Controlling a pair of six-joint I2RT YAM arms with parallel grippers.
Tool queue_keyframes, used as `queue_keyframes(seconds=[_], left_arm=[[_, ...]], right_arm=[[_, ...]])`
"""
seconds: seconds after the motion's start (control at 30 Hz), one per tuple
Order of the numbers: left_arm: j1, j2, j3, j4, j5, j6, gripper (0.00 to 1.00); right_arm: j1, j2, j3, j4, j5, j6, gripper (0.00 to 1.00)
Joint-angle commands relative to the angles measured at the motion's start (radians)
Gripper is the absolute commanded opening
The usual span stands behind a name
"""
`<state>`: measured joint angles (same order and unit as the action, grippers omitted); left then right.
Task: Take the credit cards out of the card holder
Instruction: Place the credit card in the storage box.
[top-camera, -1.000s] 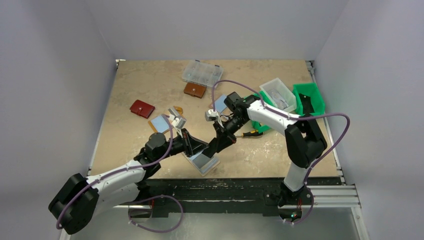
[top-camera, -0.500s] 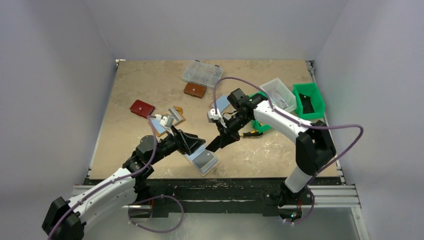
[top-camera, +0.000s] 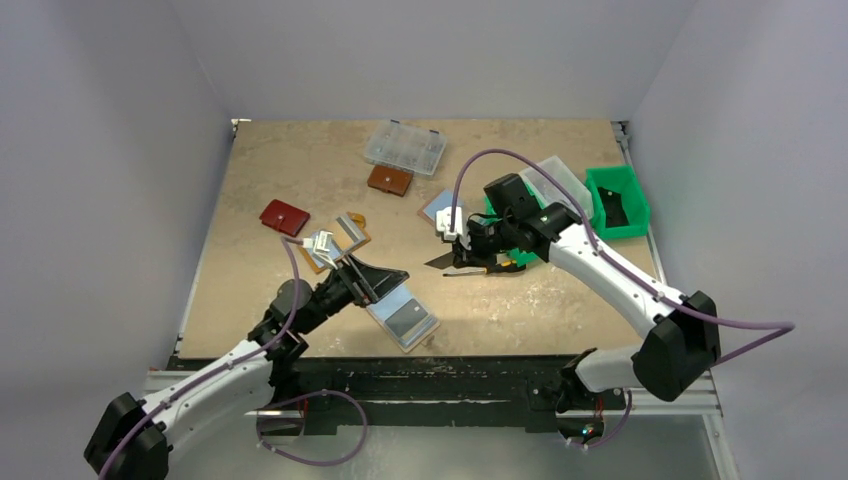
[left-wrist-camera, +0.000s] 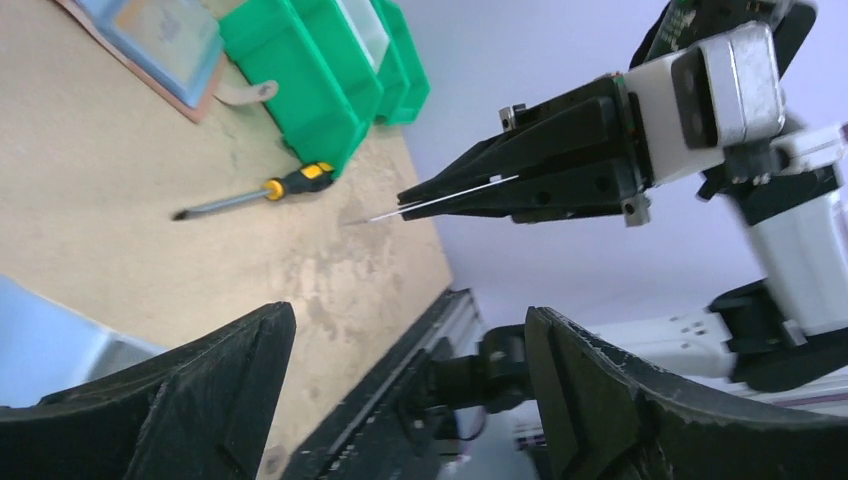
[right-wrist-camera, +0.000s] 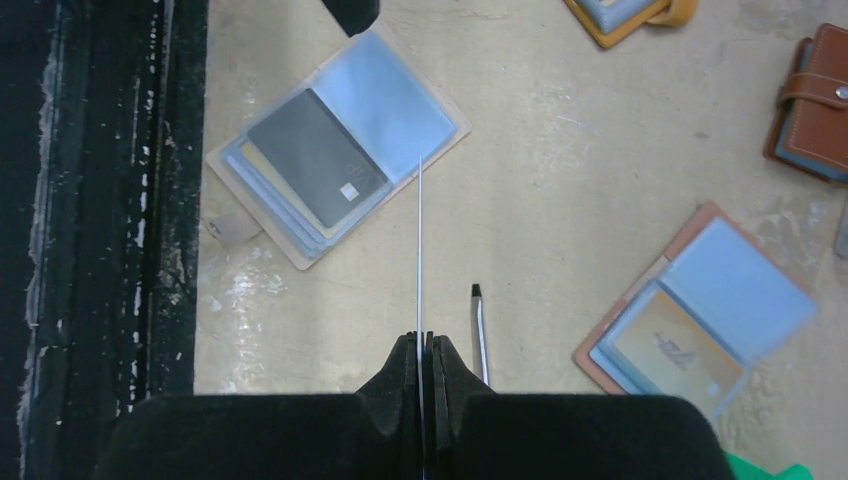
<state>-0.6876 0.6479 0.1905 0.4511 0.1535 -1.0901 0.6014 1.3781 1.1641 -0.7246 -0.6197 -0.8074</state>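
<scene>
The tan card holder (top-camera: 405, 318) lies open near the table's front edge, and a dark card (right-wrist-camera: 316, 160) shows in its pale blue sleeves (right-wrist-camera: 390, 95). My right gripper (top-camera: 440, 263) hangs above the table to the holder's right, shut on a credit card seen edge-on as a thin white line (right-wrist-camera: 420, 250). In the left wrist view the same card (left-wrist-camera: 450, 197) juts from the right gripper's fingertips. My left gripper (top-camera: 392, 285) stands open at the holder's left end, nothing between its fingers (left-wrist-camera: 215, 385).
A screwdriver (top-camera: 497, 267) lies beside the green bins (top-camera: 617, 200) and a white bin (top-camera: 555, 185). A red wallet (top-camera: 284, 217), a brown wallet (top-camera: 389, 180) and a clear organiser box (top-camera: 405, 147) sit farther back. Two other open card holders (top-camera: 335, 240) (right-wrist-camera: 700, 310) lie mid-table.
My left gripper has opened and risen a little. The right arm has swung right and away from the holder, with the card pinched in its jaws.
</scene>
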Motion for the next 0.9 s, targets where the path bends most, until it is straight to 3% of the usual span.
queue_keyframes(seconds=[0.0,0.2,0.4,0.47,0.87], left_arm=[[0.002,0.083,-0.059,0.348,0.037,-0.305,0.89],[-0.005,0.173,-0.045,0.341,0.007,-0.452,0.86],[-0.017,0.212,0.090,-0.045,-0.060,-0.494,0.86],[-0.021,0.235,0.132,-0.103,-0.071,-0.494,0.85],[-0.106,0.412,0.194,-0.053,-0.150,-0.643,0.84]], right_arm=[[-0.003,-0.056,-0.053,0.110,0.095,0.035,0.00],[-0.004,-0.067,-0.098,0.172,0.167,0.054,0.00],[-0.003,-0.073,-0.118,0.187,0.152,0.062,0.00],[-0.003,-0.073,-0.125,0.192,0.145,0.062,0.00],[0.033,-0.055,-0.148,0.230,0.187,0.066,0.00]])
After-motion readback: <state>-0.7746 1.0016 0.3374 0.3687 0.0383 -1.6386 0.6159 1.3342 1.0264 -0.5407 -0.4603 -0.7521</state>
